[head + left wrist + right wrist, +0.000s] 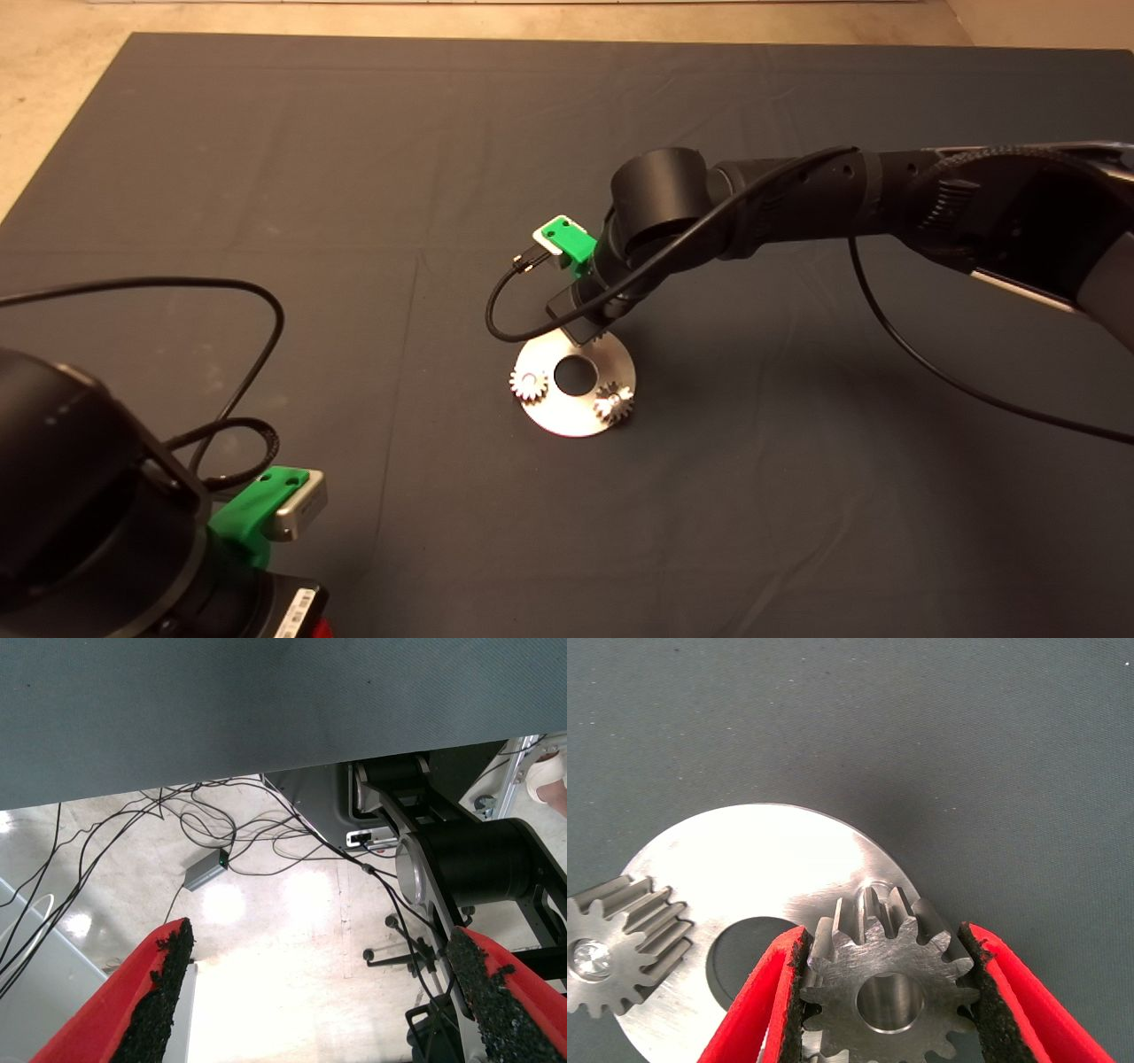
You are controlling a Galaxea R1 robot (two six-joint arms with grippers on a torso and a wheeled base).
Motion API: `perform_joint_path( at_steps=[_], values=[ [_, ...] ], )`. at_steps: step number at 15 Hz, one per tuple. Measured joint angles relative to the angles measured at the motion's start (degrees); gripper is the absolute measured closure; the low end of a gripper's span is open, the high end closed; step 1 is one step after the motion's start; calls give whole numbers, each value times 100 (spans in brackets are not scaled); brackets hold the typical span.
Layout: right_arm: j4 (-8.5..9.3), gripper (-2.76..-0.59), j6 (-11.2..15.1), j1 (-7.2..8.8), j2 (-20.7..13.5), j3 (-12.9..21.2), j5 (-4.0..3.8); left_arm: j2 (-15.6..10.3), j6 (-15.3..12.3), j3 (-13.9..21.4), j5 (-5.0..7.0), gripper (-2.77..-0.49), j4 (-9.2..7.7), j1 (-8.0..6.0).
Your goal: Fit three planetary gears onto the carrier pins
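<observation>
The shiny round disc (576, 416) lies mid-mat. Two planetary gears sit on carrier pins: one on its left (528, 384), one at its front right (613, 403). My right gripper (583, 330) hangs over the disc's far edge. In the right wrist view it (883, 935) is shut on the third gear (890, 992), pads (983, 992) against the teeth on both sides. The gear sits over the disc (762, 868) near its rim, and silver metal shows inside its bore. A seated gear (611, 943) with its pin top (589, 958) shows beside it. My left gripper (319, 935) is parked open at the lower left.
The right arm's black cable (509, 301) loops down beside the disc. The left arm's cable (239, 354) lies on the mat at the left. The left wrist view shows floor cables and a robot base (478, 868) beyond the mat's edge.
</observation>
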Motion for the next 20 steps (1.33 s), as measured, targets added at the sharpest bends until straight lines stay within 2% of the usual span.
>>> perform_joint_path(
  at_steps=[9, 12, 20],
  values=[
    [-6, -110, 2, -2, -11, -6, 2, 0, 0, 0, 0, -204, 0, 0],
    [-132, -110, 9, -82, -9, -9, -13, 0, -1, 0, 0, -204, 0, 2],
    [-162, -110, 15, -79, -11, -23, 5, 0, -1, 0, 0, -204, -1, 0]
  ],
)
